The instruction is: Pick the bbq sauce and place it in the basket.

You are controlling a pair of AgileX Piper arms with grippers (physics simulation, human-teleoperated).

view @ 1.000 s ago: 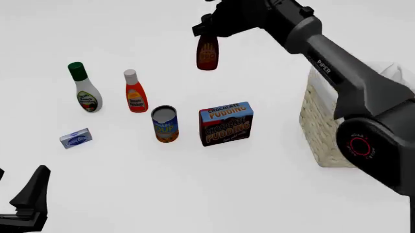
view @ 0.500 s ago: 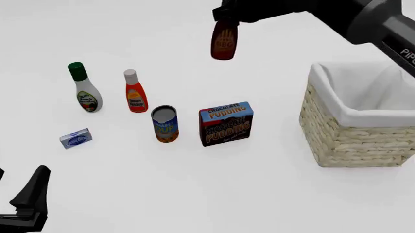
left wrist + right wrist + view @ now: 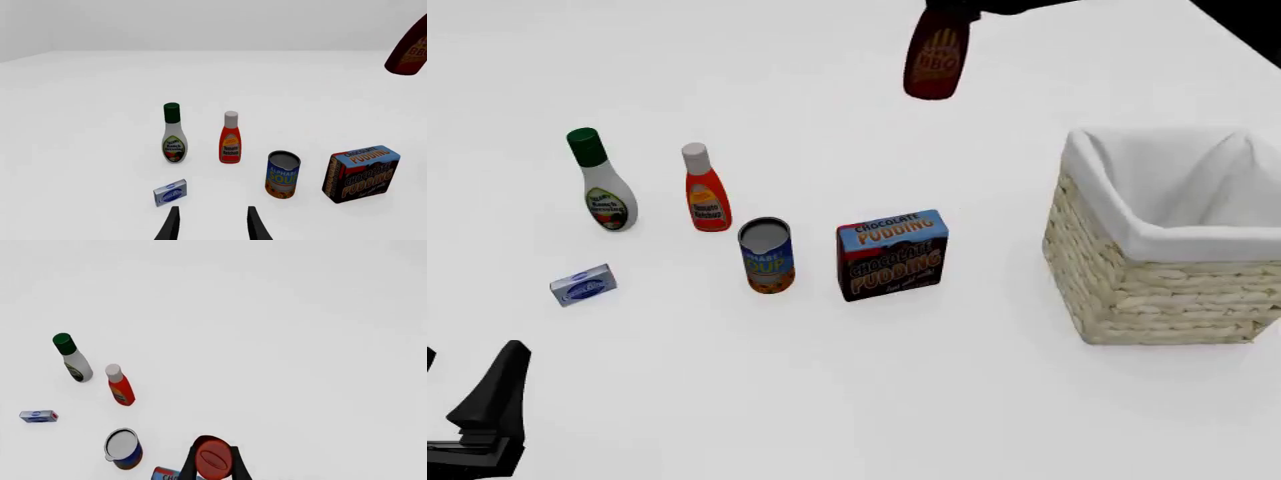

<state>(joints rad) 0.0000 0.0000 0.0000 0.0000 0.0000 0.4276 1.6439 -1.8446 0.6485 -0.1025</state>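
The bbq sauce point(image 3: 936, 62), a slim dark brown bottle with a red cap, hangs in the air high above the table, left of the basket point(image 3: 1154, 296). It also shows in the left wrist view point(image 3: 407, 52). My right gripper point(image 3: 213, 466) is shut on the bottle's neck. In the right wrist view its fingers point(image 3: 189, 467) flank the red cap point(image 3: 213, 462). The wicker basket with white lining stands at the right, and no contents show in it. My left gripper point(image 3: 212, 229) is open and empty, low at the near left point(image 3: 494, 400).
On the table stand a green-capped white dressing bottle point(image 3: 603, 185), a white-capped ketchup bottle point(image 3: 705, 195), a soup can point(image 3: 766, 257), a chocolate pudding box point(image 3: 892, 254) and a small blue-white box point(image 3: 583, 285).
My right gripper has carried the bbq sauce to the right and further up the picture, toward the basket. The right arm has mostly left the front view. The left arm has not moved.
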